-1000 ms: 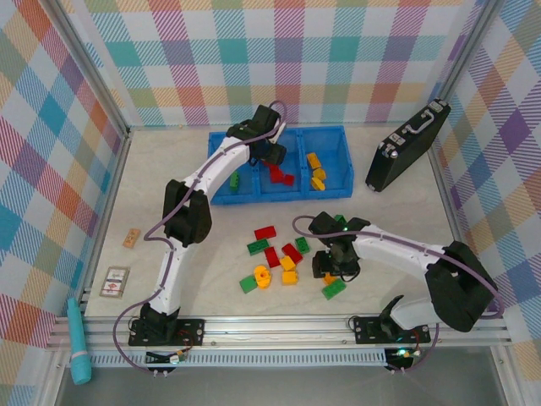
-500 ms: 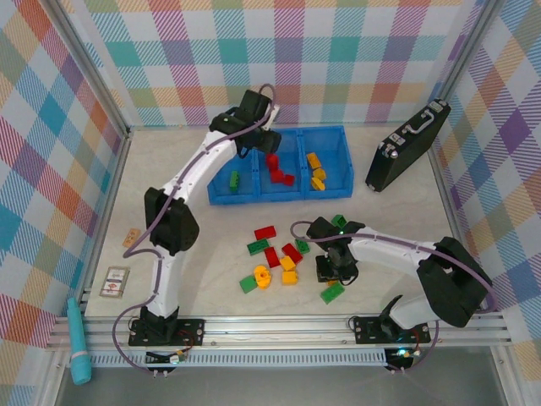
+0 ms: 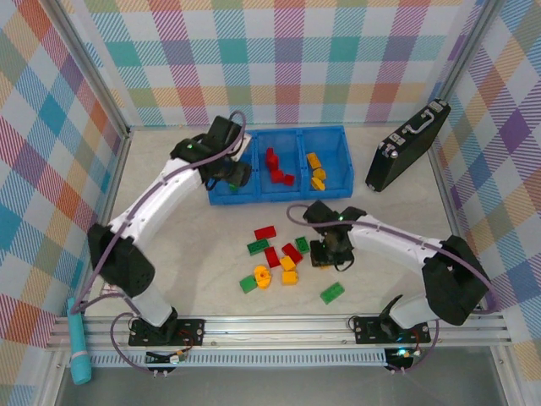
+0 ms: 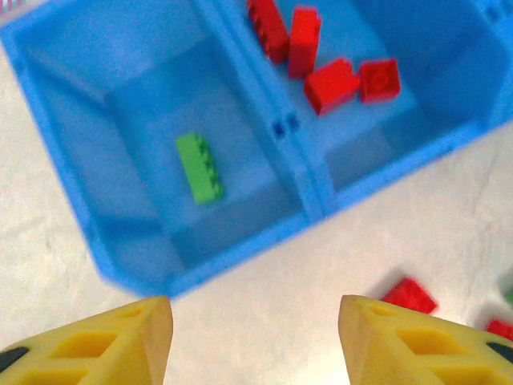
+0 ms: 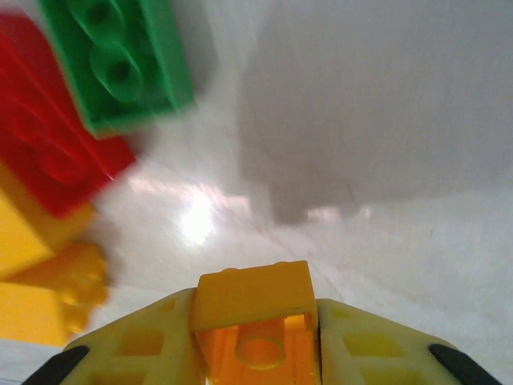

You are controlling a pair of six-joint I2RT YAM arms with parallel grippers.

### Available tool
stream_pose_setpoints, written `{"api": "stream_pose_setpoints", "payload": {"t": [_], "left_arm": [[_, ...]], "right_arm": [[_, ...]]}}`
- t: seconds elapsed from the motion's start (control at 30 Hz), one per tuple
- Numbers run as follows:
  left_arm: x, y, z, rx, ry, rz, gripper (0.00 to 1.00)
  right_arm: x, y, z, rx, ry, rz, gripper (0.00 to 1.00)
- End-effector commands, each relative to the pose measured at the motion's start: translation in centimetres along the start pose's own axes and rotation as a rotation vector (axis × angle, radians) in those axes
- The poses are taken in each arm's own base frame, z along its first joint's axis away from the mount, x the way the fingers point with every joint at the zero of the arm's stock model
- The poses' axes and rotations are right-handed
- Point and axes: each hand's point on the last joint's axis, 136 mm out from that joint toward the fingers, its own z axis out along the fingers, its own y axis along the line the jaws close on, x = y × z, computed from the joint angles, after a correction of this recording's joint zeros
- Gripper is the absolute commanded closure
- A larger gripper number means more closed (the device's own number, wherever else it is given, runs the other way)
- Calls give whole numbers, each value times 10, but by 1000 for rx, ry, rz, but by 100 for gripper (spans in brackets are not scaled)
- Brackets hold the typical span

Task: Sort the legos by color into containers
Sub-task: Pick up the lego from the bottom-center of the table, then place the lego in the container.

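- Left gripper (image 4: 255, 325): jaws apart, nothing between them. It hangs over the near wall of the blue bin (image 4: 300, 156), at its left compartment.
- Bin contents: one green brick (image 4: 199, 167) left, red bricks (image 4: 330, 83) middle, yellow-orange bricks (image 3: 315, 171) right.
- Right gripper (image 5: 255, 337): clamped on an orange brick (image 5: 253, 295), in front of the bin, well apart from it.
- Loose bricks (image 3: 272, 256): scattered in front of the bin.

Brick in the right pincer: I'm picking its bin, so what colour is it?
The brick is yellow-orange, clearest in the right wrist view.
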Motion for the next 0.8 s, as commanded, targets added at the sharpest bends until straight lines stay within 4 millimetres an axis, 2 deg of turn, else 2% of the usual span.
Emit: {"api": "stream_pose_setpoints", "payload": {"t": [0.0,0.13,0.23,0.4,0.6,0.77], "left_arm": [[37,6,-16,-9,42,-66,43],[78,-1,-20,31,83,-149,43],[102,-3,-24,31,116,-179,43],[127,-10,-26,34,161,-202,43],[151,-39,-21,101,242,-242,43],[163,-54,-20,103,282,-253,43]], "right_arm": [[-39,-11,-18,-7,-78,-13,71],[-106,-33,-45,39,-205,-31,71],[-159,-41,-66,43,-322,-48,71],[-229,-43,-79,83,-444,-94,72],[-284,-45,-68,105,-504,-100,71],[-311,-54,-48,127,-499,-94,71]]}}
